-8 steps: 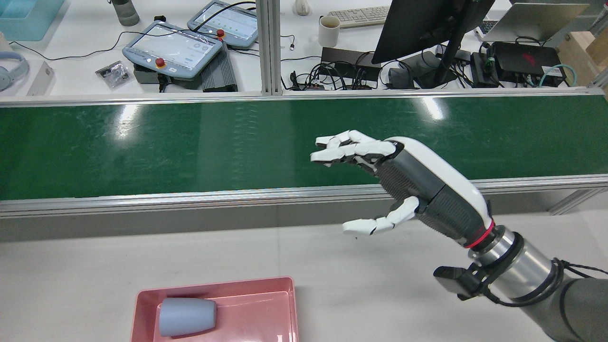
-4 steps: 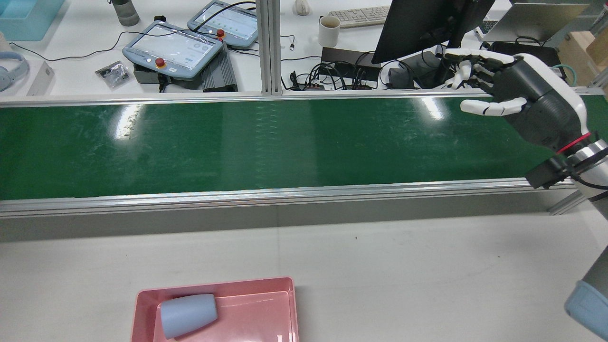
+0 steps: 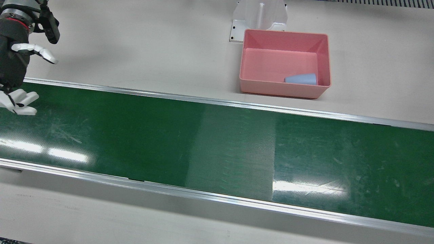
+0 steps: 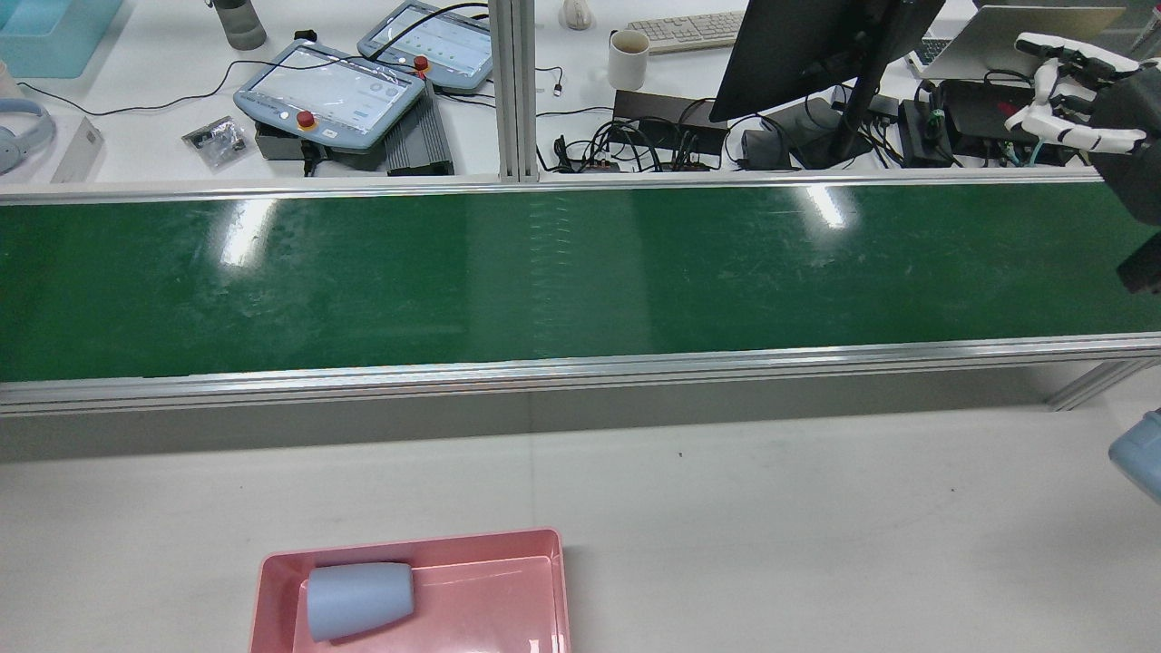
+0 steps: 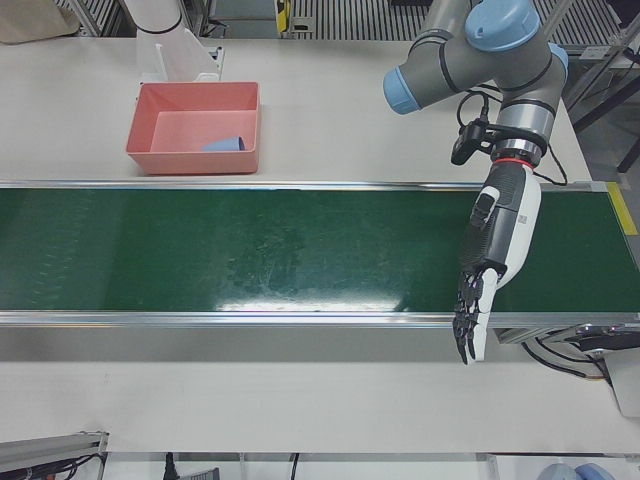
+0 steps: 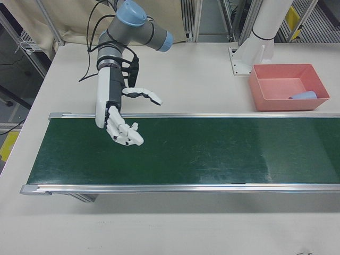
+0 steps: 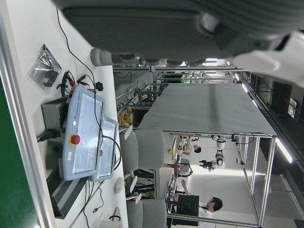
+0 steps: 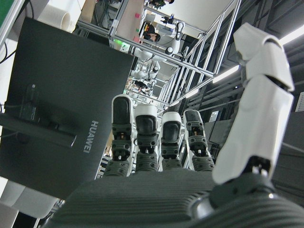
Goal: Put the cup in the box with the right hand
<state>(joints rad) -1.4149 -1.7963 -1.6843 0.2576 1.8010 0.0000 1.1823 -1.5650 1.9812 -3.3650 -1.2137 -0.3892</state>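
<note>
The pale blue cup (image 3: 301, 79) lies on its side inside the pink box (image 3: 281, 91), against one wall; the rear view shows the cup (image 4: 359, 600) in the box (image 4: 408, 544) near the bottom edge. My right hand (image 4: 1088, 118) is open and holds nothing, high at the far right over the belt's far side. In the right-front view the right hand (image 6: 114, 114) points sideways over the belt's end, far from the box (image 6: 281, 103). My left hand (image 5: 495, 260) hangs open over the other end of the belt.
A long green conveyor belt (image 3: 203, 142) with metal rails crosses the table. A white arm pedestal (image 3: 259, 13) stands right behind the box. Beyond the belt lie a monitor (image 4: 816, 45), teach pendants (image 4: 331, 91), a mug (image 4: 628, 59) and cables.
My right hand has swung from above the table's middle up and to the right, to the view's edge, still open. The cup shifted slightly inside the box.
</note>
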